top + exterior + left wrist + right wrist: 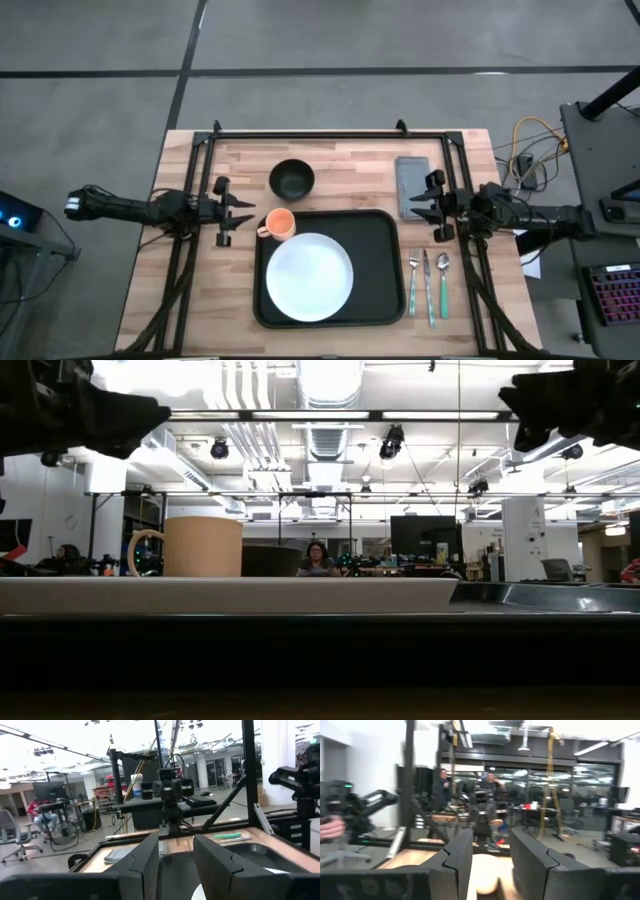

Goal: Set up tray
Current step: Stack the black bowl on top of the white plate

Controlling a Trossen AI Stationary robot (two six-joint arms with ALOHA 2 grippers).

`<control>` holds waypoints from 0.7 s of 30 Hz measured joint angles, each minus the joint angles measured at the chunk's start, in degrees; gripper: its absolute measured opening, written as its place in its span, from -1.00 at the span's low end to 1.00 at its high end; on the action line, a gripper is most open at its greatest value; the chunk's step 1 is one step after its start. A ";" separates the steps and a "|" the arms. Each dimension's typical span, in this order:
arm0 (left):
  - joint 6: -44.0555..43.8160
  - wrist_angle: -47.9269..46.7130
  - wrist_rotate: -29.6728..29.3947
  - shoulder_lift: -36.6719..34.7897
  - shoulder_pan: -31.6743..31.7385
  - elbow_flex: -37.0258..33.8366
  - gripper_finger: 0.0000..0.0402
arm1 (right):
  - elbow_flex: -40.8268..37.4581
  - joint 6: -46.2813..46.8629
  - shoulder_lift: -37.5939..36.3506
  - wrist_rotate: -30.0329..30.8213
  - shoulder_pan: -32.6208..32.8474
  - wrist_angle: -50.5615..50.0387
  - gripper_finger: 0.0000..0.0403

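Note:
The black tray (375, 250) lies in the middle of the table and carries a white plate (308, 277). An orange cup (280, 223) stands in the tray's far left corner with its handle toward the table's left. In the low view the cup (200, 547) stands behind the plate's rim (230, 595). My left gripper (240, 213) hovers just left of the cup, open, fingers pointing at it. My right gripper (418, 207) hovers at the tray's far right corner, over the near end of the grey napkin (412, 180), and is also open. Both wrist views show parted fingers (145, 865) (457, 865) holding nothing.
A black bowl (292, 178) sits on the wood beyond the tray's far edge. A fork, a knife and a spoon (428, 285) lie side by side to the right of the tray. A black frame (330, 133) runs along the table's far edge and down both sides.

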 joint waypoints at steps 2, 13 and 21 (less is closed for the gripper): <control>-0.14 1.39 -0.31 0.04 0.00 0.00 -0.48 | -0.20 0.27 -0.67 -2.00 0.00 -0.02 -0.39; 3.28 7.18 -16.31 0.04 0.44 1.46 -0.48 | -0.24 0.28 -1.23 -3.50 0.00 -1.41 -0.43; 3.28 7.26 -16.44 4.06 0.76 8.44 -0.48 | -0.67 -0.04 -1.24 -3.45 0.00 -1.29 -0.45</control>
